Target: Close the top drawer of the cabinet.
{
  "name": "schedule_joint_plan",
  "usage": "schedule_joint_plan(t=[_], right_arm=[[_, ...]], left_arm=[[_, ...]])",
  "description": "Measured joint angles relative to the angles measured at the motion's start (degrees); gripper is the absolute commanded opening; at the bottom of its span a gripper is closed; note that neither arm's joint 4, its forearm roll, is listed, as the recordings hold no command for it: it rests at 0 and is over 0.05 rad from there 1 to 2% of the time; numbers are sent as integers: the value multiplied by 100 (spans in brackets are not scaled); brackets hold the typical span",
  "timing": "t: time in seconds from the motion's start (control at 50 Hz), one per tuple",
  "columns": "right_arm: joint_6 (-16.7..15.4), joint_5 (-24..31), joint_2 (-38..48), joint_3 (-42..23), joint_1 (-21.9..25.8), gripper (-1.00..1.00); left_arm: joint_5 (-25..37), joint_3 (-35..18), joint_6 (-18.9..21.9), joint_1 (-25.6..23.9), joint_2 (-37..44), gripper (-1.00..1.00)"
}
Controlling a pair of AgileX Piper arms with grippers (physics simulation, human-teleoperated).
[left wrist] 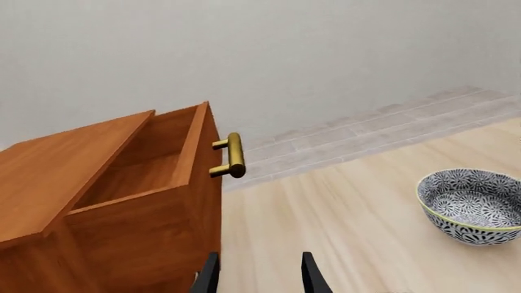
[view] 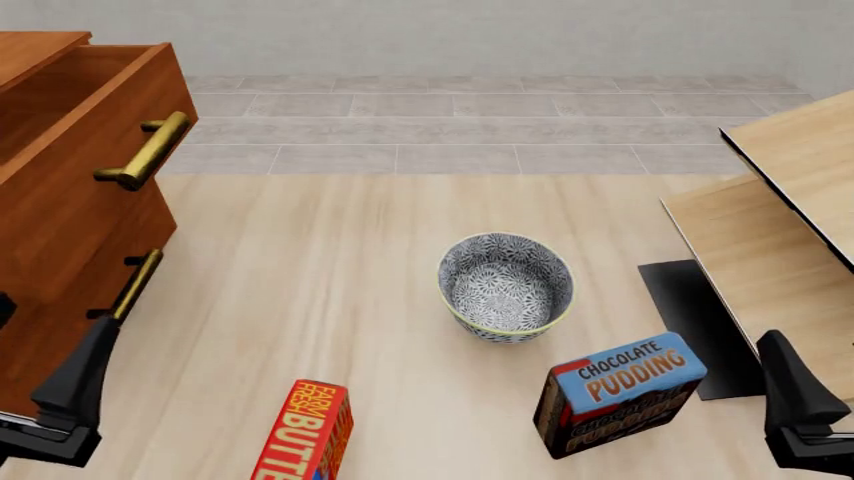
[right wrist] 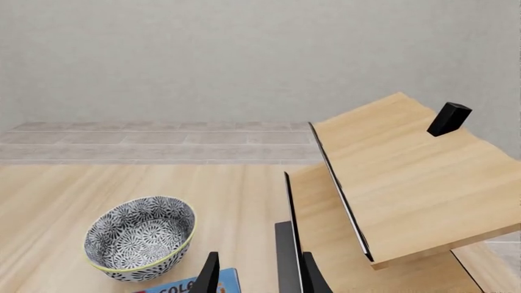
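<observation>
Reddish top drawer [view: 80,150] pulled out | cabinet [view: 54,330] cropped | both tools' fingers spread, tips in view

the large reddish-brown wooden cabinet [view: 60,270] stands at the table's left edge. its uppermost wooden drawer [view: 94,150] is pulled out, hollow inside showing, long brass bar handle [view: 144,150] on its flat front.
</observation>
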Motion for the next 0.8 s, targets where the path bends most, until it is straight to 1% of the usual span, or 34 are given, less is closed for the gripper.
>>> schedule_joint_plan(t=[0.12, 0.28, 0.6, 0.8], right_arm=[[10, -22, 31, 4, -15, 100], [23, -51, 73, 7, -15, 100], [30, -182, 235, 18, -25, 100], [23, -238, 307, 24, -22, 100]], left_arm=[[-272, -124, 424, -178, 368, 100], [-960, -153, 1038, -351, 1203, 100], [-2593, -153, 2151, -379, 3028, 100], [-3301, -255, 2716, -432, 3858, 100]])
